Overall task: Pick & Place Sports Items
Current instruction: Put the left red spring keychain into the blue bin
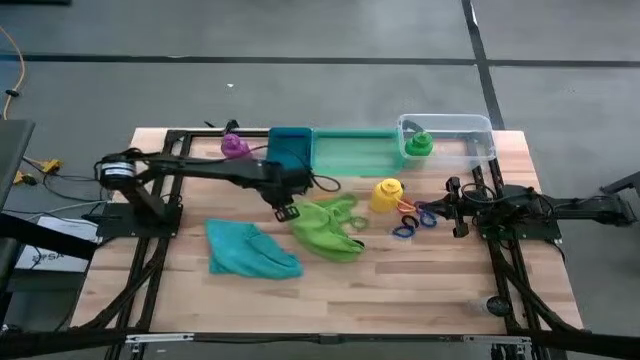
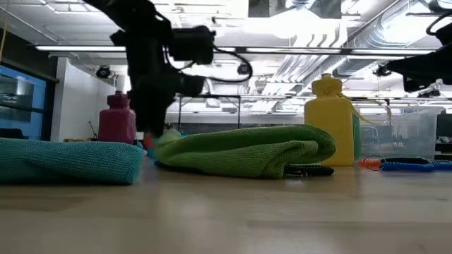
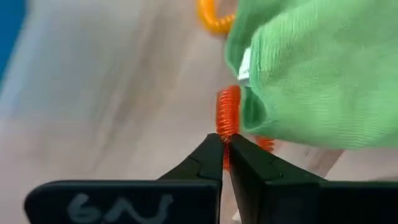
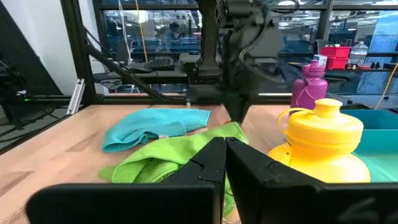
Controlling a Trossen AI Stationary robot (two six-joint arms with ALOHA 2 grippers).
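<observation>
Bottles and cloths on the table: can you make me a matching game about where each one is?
Things:
1. green bottle
2. purple bottle
3. yellow bottle
4. teal cloth

Places:
A. beside the blue bin
B. on the table beside the lime-green cloth
C. in the clear bin
D. flat on the table near the front edge

Pairs: 1-C, 2-A, 3-B, 4-D

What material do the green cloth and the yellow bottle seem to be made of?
Green cloth: soft knitted or microfibre fabric, matte; a fine weave shows and it lies in loose folds. Yellow bottle: probably moulded plastic, smooth, slightly glossy, opaque.
</observation>
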